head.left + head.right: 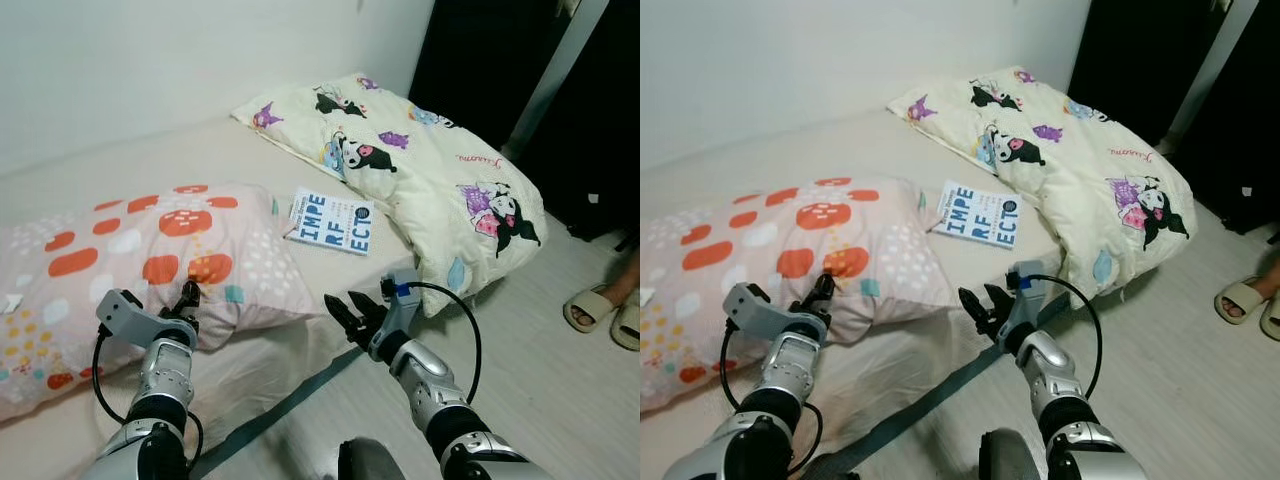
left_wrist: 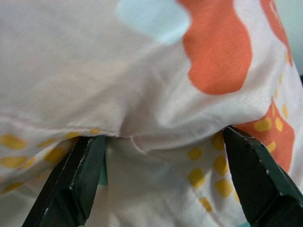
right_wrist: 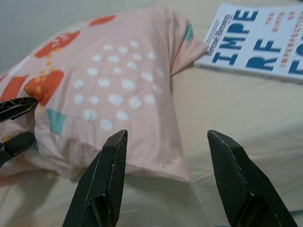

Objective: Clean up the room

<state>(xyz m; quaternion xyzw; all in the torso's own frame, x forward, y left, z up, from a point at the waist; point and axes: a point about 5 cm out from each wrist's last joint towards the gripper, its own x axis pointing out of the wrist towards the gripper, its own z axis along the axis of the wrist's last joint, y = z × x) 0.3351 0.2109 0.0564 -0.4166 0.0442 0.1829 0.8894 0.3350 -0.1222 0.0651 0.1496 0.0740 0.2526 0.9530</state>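
Pillow (image 1: 150,250) edge sits between spread left gripper (image 1: 187,300) fingers; right gripper (image 1: 345,313) open, empty, beside it.

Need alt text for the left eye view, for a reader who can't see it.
Two robot hands reach toward a pink pillow with orange spots on a low mattress: the left hand touches its near edge, the right hand hovers open beside it. Behind lie a blue-lettered book and a cartoon-print quilt.

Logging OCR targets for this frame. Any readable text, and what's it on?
"IMPE / RF / ECT": large blue letters on the white book lying on the mattress.
Small print on the book's cover: too small to read.
Pink script on the cartoon-print pillow: too blurred to read.
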